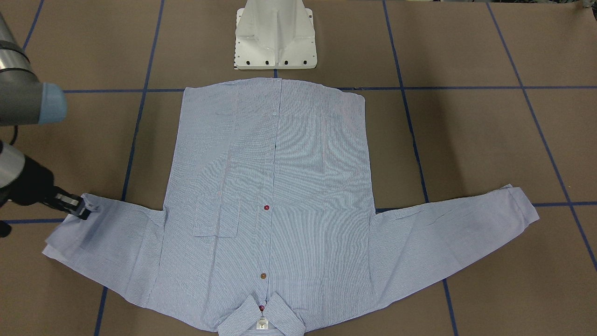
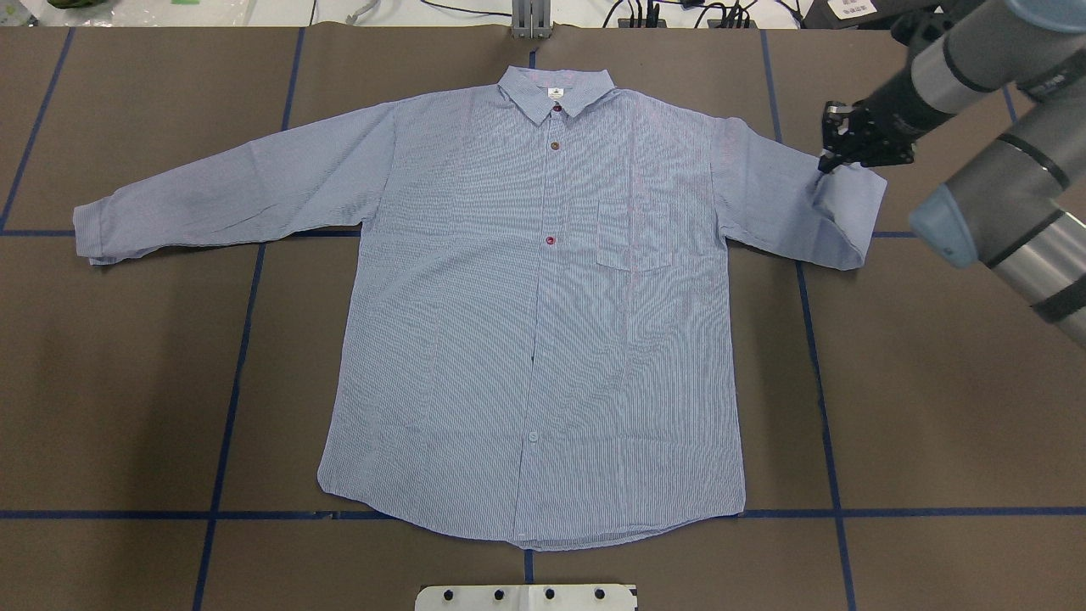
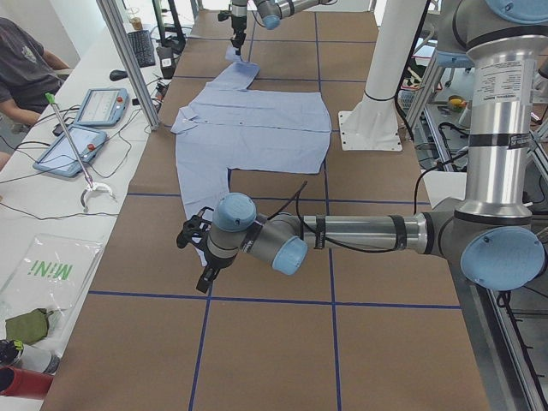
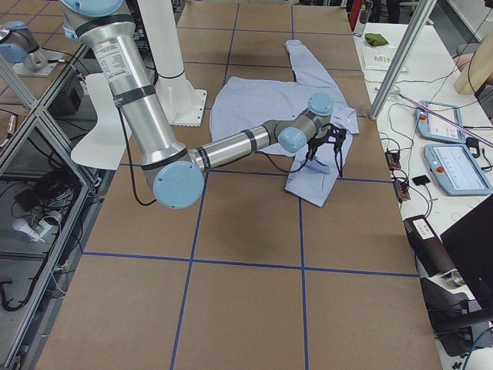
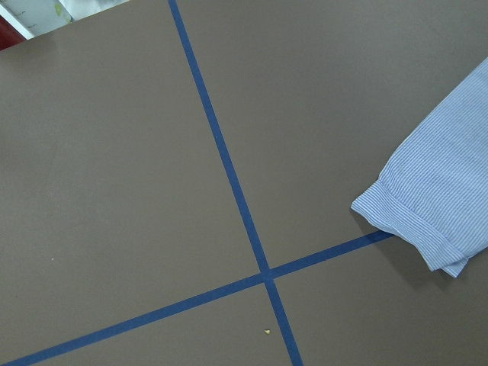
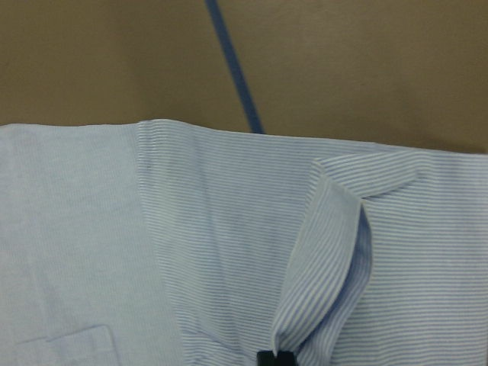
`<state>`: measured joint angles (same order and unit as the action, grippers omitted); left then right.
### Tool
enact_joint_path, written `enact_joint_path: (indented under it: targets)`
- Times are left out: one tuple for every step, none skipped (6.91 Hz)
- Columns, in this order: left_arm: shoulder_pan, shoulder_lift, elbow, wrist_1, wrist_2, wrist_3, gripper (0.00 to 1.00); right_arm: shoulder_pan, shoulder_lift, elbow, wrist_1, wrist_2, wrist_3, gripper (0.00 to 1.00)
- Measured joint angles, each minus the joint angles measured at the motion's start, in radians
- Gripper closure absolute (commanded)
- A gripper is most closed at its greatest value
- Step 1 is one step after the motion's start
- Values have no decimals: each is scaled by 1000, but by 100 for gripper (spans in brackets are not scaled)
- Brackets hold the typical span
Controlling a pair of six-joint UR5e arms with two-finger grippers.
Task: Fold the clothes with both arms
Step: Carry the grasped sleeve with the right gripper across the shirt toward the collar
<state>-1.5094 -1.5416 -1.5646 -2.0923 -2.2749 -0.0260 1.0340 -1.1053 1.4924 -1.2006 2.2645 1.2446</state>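
The light blue striped shirt (image 2: 543, 297) lies flat and buttoned on the table, its collar (image 1: 261, 319) at the far side from the robot's base. My right gripper (image 2: 827, 159) is shut on the doubled-back end of one sleeve (image 2: 836, 212). In the right wrist view a ridge of that cloth (image 6: 320, 259) rises into the fingertips (image 6: 276, 357). The other sleeve (image 2: 229, 191) lies stretched out, and its cuff (image 5: 427, 206) shows in the left wrist view. My left gripper (image 3: 199, 257) hovers near that cuff; it is wide open.
The white pedestal base (image 1: 275, 35) stands just behind the shirt's hem. Blue tape lines (image 5: 229, 175) cross the brown table. Along the far side runs a bench with tablets (image 3: 73, 145), metal posts (image 4: 400, 62) and a seated person (image 3: 26, 68).
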Motion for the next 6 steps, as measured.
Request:
enact_joint_path:
  targets:
    - [0,0,0,0,0,1,1,-63,98,-28,-12,-63,85,100]
    - [0,0,-1,0,0,1,1,-121,208,-83,-10,-132,157,100]
    - [0,1,-2,0,0,2,1,-171,303,-137,-7,-199,202,100]
    - [0,1,-2,0,0,2,1,-218,384,-182,-6,-272,228,100]
    - [0,2,-2,0,0,3,1,-253,456,-232,-3,-319,243,100]
    - [0,3,-3,0,-2,3,1,-284,513,-284,19,-355,258,100]
